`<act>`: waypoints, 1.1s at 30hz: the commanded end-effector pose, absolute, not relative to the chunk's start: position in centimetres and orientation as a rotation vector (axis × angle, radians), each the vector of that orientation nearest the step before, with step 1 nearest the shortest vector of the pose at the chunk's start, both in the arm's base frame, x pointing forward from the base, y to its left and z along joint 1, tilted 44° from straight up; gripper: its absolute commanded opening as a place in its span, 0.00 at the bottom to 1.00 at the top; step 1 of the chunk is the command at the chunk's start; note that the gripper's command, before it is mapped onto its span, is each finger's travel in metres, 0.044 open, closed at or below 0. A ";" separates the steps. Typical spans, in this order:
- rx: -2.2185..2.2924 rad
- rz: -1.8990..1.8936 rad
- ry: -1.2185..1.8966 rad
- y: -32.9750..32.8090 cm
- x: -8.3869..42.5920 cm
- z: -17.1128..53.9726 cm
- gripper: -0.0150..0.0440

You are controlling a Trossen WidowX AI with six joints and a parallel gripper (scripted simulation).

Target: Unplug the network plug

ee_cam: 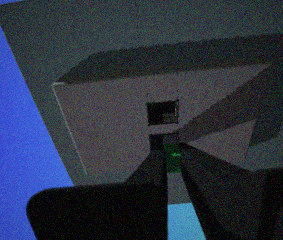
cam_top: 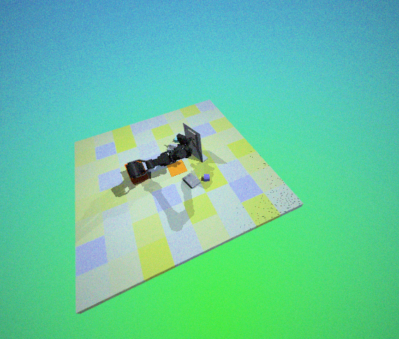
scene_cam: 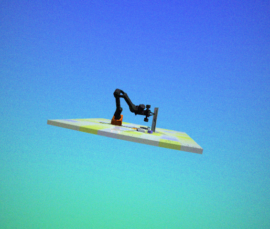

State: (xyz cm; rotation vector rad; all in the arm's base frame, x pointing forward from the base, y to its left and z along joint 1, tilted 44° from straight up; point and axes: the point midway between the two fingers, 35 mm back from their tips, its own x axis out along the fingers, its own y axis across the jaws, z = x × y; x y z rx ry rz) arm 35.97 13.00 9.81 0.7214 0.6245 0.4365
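The upright dark panel (cam_top: 198, 148) (scene_cam: 154, 123) (ee_cam: 106, 120) stands in front of my arm. In the wrist view it has two dark square openings, one above the other. The green plug (ee_cam: 173, 162) is at the lower opening, with its rear part sticking out. My gripper (scene_cam: 153, 114) (ee_cam: 170, 151) is shut on the plug, with a dark finger on either side of it. Whether the thin tab is pressed down cannot be told. The plug is too small or hidden in the top and exterior views. An orange square (cam_top: 176, 168) (scene_cam: 134, 128) lies on the table between the arm's base and the panel.
A flat grey block (cam_top: 191, 180) and a small purple block (cam_top: 206, 177) (scene_cam: 150, 131) lie on the near side of the panel in the top view. A small cyan thing (cam_top: 175, 139) and a grey thing (cam_top: 171, 147) show beyond the arm.
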 end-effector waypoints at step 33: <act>0.724 0.432 0.625 12.1 34.3 10.2 0.25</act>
